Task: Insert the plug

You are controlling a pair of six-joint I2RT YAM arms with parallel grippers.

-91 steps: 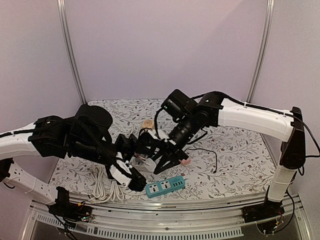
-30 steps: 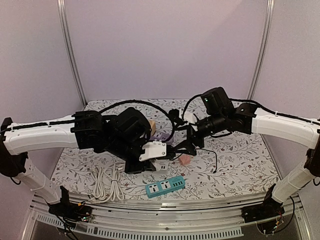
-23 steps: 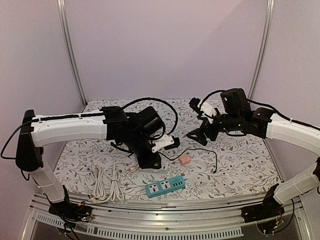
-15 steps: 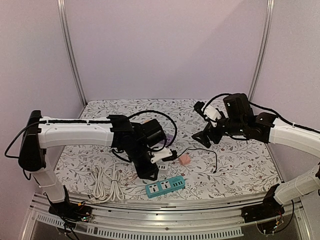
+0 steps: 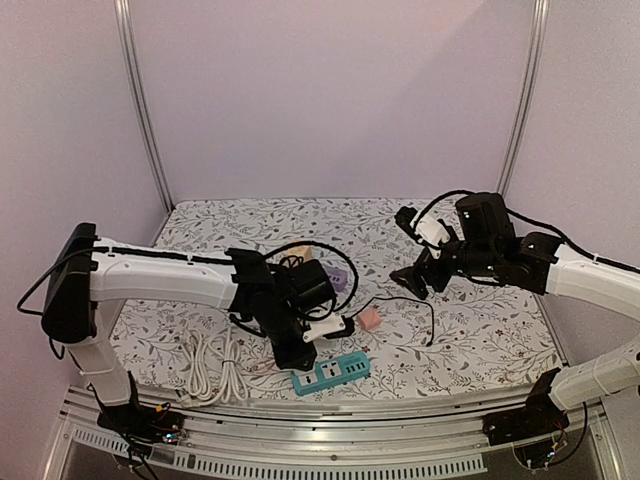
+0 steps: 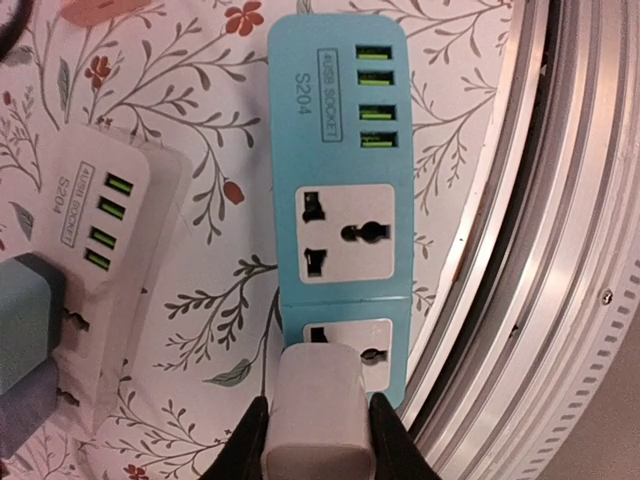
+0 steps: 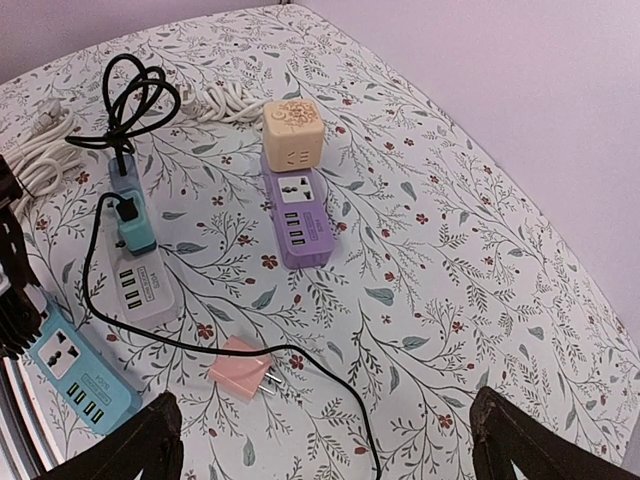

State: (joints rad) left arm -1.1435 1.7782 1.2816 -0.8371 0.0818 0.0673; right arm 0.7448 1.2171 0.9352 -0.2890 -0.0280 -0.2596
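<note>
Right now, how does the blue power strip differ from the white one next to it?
The blue power strip lies by the metal rail; the white power strip sits further in. The white power strip carries a teal plug; the blue power strip's fully visible socket is empty. Both show four green USB ports.

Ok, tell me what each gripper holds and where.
Left gripper pinches the white plug by its two sides, over the blue power strip. Right gripper holds nothing.

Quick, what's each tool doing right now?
Left tool: closed on the white rectangular plastic plug.
Right tool: open, holding nothing.
</note>
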